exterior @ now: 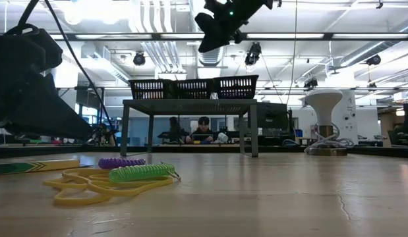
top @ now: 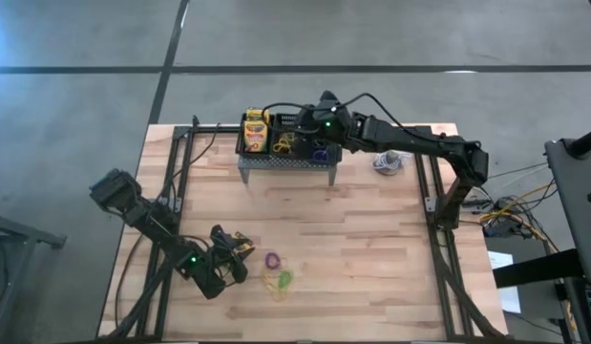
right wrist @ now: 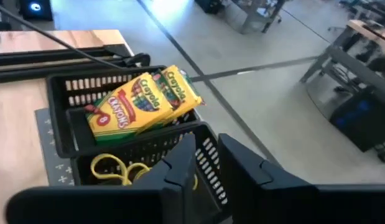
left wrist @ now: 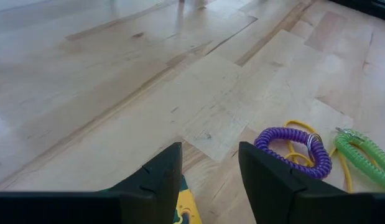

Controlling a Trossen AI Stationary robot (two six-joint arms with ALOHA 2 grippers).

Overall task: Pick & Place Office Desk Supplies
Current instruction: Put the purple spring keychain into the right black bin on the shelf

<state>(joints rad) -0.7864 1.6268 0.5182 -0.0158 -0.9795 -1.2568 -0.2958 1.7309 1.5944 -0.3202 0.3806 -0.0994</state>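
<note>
In the lower left of the high view, the left claw (top: 240,250) is low over the wooden counter (top: 371,239). Its fingers (left wrist: 158,177) are spread, with nothing pinched between them, and a yellow-and-green crayon box (left wrist: 185,208) lies on the counter just under them. A little to the right, near the bottom centre, lie the band loops: a purple loop (top: 273,259), a green loop (top: 285,278) and a yellow loop (top: 273,283), close together and partly overlapping.

In the upper centre stands a grey metal stand (top: 285,163) with three black mesh baskets (top: 285,143) in a row on top. The left basket holds two crayon boxes (top: 255,131), which lean tilted on the basket's rim in the right wrist view. The middle basket holds a yellow loop (top: 282,143).

The right claw (top: 305,122) hangs over the baskets, at the upper centre. Its fingers (right wrist: 180,165) stand slightly apart and hold nothing.

To the right of the stand, a white round object (top: 389,161) sits on the counter.
</note>
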